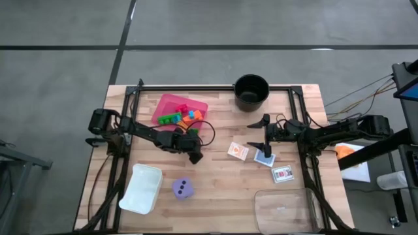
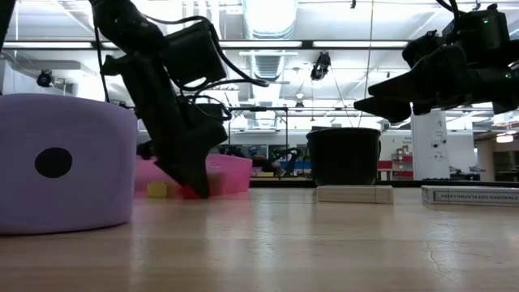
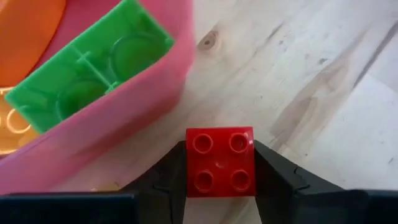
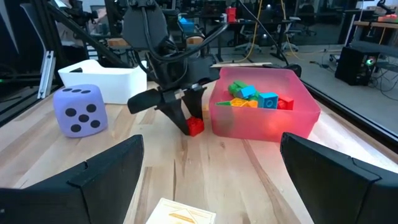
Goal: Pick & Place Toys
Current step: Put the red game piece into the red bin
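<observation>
The left gripper (image 3: 219,165) clasps a red brick (image 3: 220,161) on the table, just beside the pink tray (image 4: 267,121) holding more bricks. The purple die (image 1: 183,188) and a white bin (image 1: 140,188) sit nearby. The right gripper (image 1: 264,134) hangs spread wide above the cards (image 1: 264,158).

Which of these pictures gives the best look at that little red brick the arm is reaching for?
The left wrist view: the red brick fills the middle, studs up, between the left tool's fingers. The right wrist view shows it small beside the pink tray. In the low view only a red sliver shows behind the fingers; from above the arm hides it.
</observation>
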